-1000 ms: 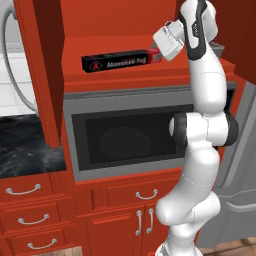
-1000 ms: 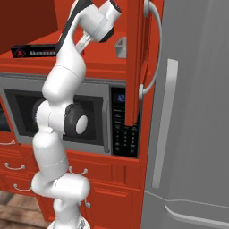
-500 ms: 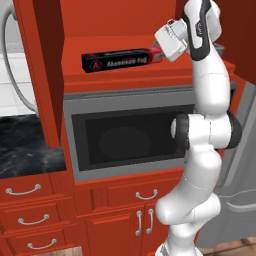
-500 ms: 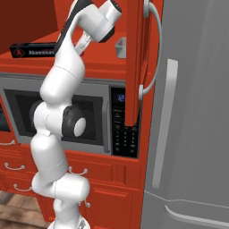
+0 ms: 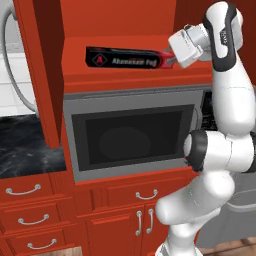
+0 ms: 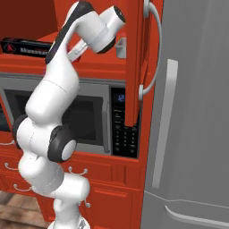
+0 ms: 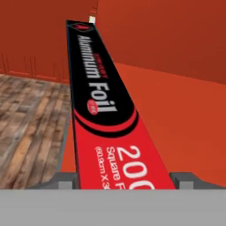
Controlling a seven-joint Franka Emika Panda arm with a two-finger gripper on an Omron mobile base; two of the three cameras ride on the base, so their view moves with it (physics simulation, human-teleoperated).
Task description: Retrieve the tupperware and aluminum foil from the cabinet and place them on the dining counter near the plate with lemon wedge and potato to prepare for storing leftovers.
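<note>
Nearest you, the gripper (image 7: 121,178) — jaws apart, one fingertip on each side of the red end of the aluminum foil (image 7: 103,114); they hold it. The aluminum foil (image 5: 127,58) is held lengthwise above the shelf of the open cabinet (image 5: 125,75), at its front edge, running away from the hand — black face and white lettering upward. Below the shelf you have a built-in microwave (image 5: 130,135) with its door closed; right of it, in the right base view, a grey refrigerator (image 6: 197,112).
</note>
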